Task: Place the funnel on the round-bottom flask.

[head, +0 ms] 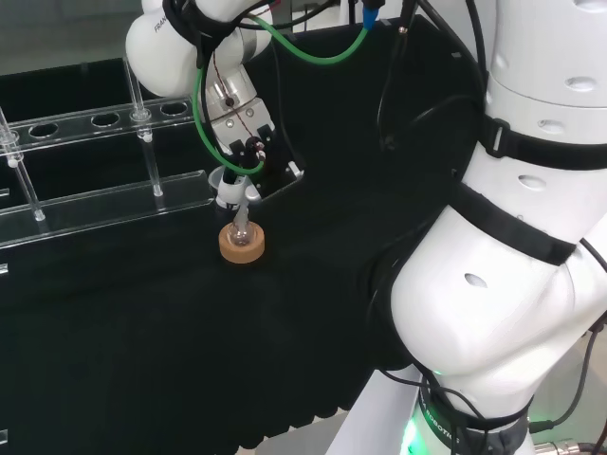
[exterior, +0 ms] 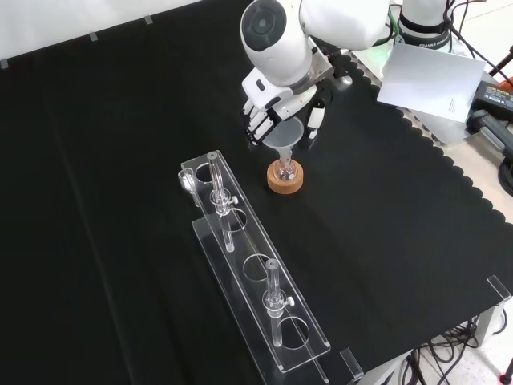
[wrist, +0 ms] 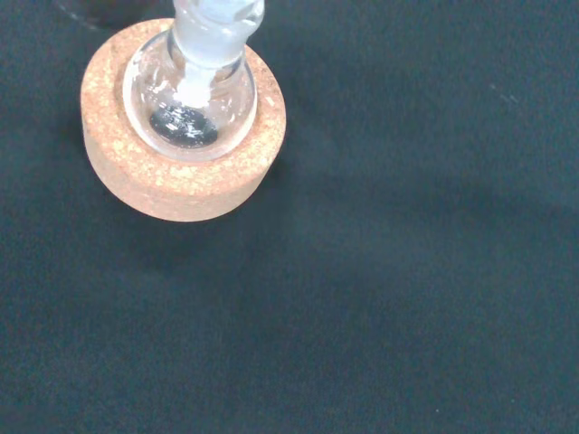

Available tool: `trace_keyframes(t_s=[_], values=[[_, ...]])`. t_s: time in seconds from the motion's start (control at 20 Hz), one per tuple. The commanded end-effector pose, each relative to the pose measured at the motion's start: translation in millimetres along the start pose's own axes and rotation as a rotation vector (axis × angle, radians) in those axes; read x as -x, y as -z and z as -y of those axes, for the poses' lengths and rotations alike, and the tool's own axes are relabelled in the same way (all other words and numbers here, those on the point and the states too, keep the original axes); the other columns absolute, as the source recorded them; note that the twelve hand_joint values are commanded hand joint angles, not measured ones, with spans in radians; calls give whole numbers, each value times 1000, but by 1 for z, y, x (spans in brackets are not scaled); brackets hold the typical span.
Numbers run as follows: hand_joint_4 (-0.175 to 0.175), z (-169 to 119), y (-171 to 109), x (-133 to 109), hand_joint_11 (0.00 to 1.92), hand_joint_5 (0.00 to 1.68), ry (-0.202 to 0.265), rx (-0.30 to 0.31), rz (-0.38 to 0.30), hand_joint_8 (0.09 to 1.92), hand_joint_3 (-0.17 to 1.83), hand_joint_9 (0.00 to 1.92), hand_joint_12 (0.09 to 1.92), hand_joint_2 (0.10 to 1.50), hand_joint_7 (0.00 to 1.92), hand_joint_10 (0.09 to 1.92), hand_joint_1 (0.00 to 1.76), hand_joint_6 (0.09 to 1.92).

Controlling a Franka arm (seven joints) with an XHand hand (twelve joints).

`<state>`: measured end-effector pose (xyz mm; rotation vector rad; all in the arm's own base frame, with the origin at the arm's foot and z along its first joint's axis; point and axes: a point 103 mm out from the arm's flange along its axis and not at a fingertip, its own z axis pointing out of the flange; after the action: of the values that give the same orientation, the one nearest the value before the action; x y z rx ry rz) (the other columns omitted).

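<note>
You see the hand (exterior: pixel 276 100) near the middle of the black cloth (exterior: pixel 120 160) in the front view, its fingers curled round the rim of the funnel (exterior: pixel 288 136). The funnel hangs just below the fingers, wide mouth up and stem pointing down, so its long axis runs close to upright with a slight tilt. Directly under it stands the round-bottom flask (exterior: pixel 285 170), seated in its cork ring (exterior: pixel 285 183); the stem meets the flask's neck, though you cannot tell how far it reaches in. In the wrist view you look down on the flask's clear bulb (wrist: pixel 190 104) inside the cork ring (wrist: pixel 172 181), with the neck rising toward the camera. In the front view the clear rack (exterior: pixel 256 281) lies near the flask, to its lower left.
</note>
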<state>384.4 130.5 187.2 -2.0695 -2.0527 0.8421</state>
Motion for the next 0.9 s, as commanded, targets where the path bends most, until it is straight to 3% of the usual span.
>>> trace_keyframes(t_s=[0.05, 0.9], values=[[-36, 0, 1, -1, 531, 481, 2, 2, 7, 717, -175, 681, 1254, 1108, 374, 532, 817, 531], [-39, 1, 2, -10, 525, 466, 17, 7, 7, 715, -175, 661, 1257, 1103, 351, 547, 809, 512]])
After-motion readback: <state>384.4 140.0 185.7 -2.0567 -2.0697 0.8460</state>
